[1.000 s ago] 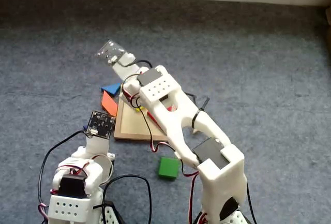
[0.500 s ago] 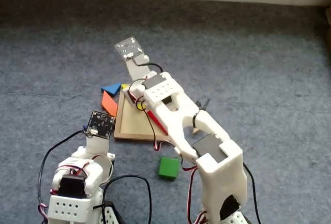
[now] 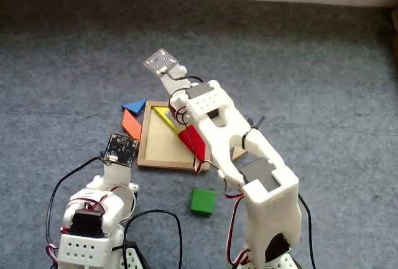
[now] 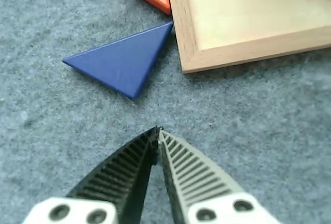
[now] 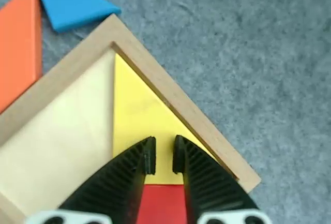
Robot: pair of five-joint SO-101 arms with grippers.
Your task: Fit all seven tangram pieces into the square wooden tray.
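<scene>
Tray: your square wooden tray is lying flat on the grey worktop, a little left of the middle and closer to the near edge than to the far one.
Left fingers: your left gripper is hanging low over bare worktop just off the tray's near-left corner. Its fingers are pressing together tip to tip and gripping nothing.
Right fingers: your right gripper is hovering over the tray's far side. Its fingers are standing a narrow gap apart with nothing between them.
Right arm: it is stretching from the near edge across the tray's right side and covering that part of it.
Yellow triangle: it is sitting inside the tray, tucked into the far corner, directly beneath your right fingers.
Red piece: it is lying in the tray, butting against the yellow triangle.
Orange piece: it is resting outside the tray, along the left rim.
Light blue triangle: it is lying on the worktop just beyond the tray's far-left corner.
Dark blue triangle: it is lying outside the tray, one tip right at the rim, near your left fingers.
Green square: it is sitting apart from the tray, toward the near edge, beside your right arm.
</scene>
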